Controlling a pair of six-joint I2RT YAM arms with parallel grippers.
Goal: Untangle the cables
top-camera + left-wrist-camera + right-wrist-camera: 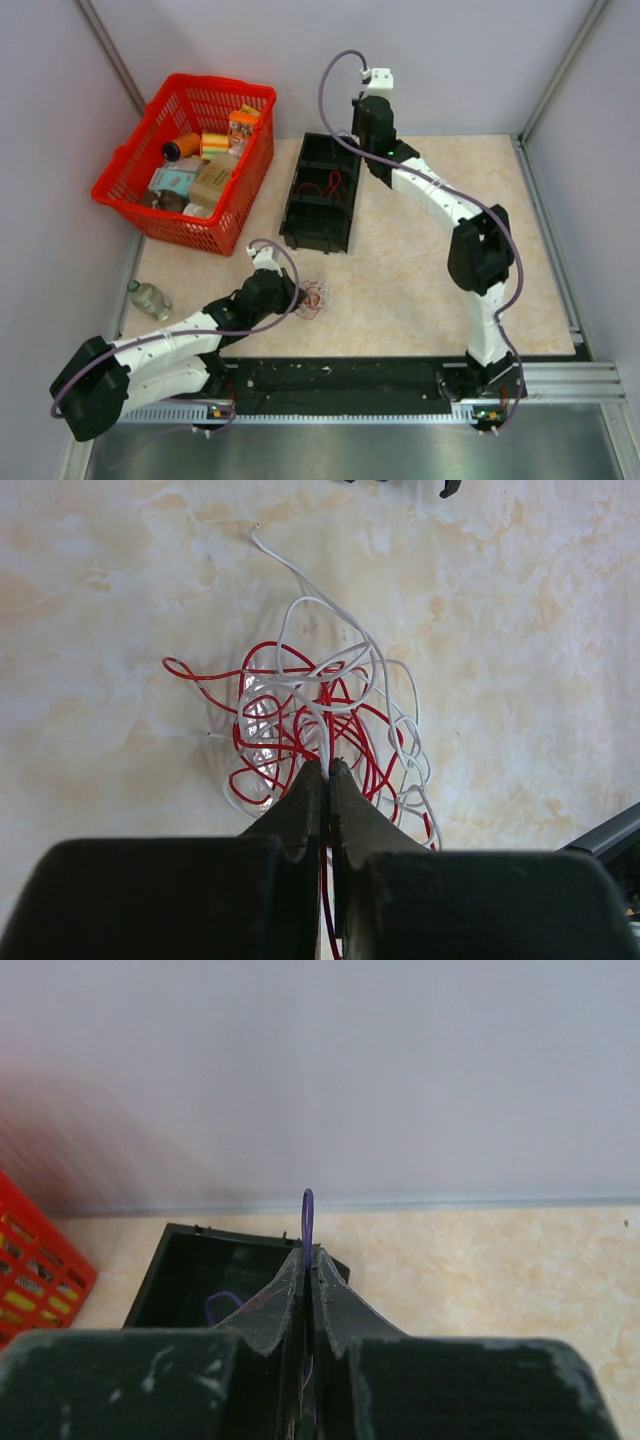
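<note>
A tangle of red and white cables (320,715) lies on the marbled tabletop, small in the top view (313,296). My left gripper (327,766) is shut at the tangle's near edge, with a white strand at its tips and a red strand running back between its jaws. My right gripper (309,1254) is shut on a thin blue-purple cable (307,1210) whose loop pokes up above its tips. It hangs over the far end of a black divided tray (180,1260). More of that cable (225,1305) lies in the tray. A red cable (331,184) sits in the tray's middle compartment.
A red basket (120,185) with boxes and cans stands at the back left, beside the black tray (346,215). A small bottle (150,298) stands at the left table edge. Walls close in on the back and both sides.
</note>
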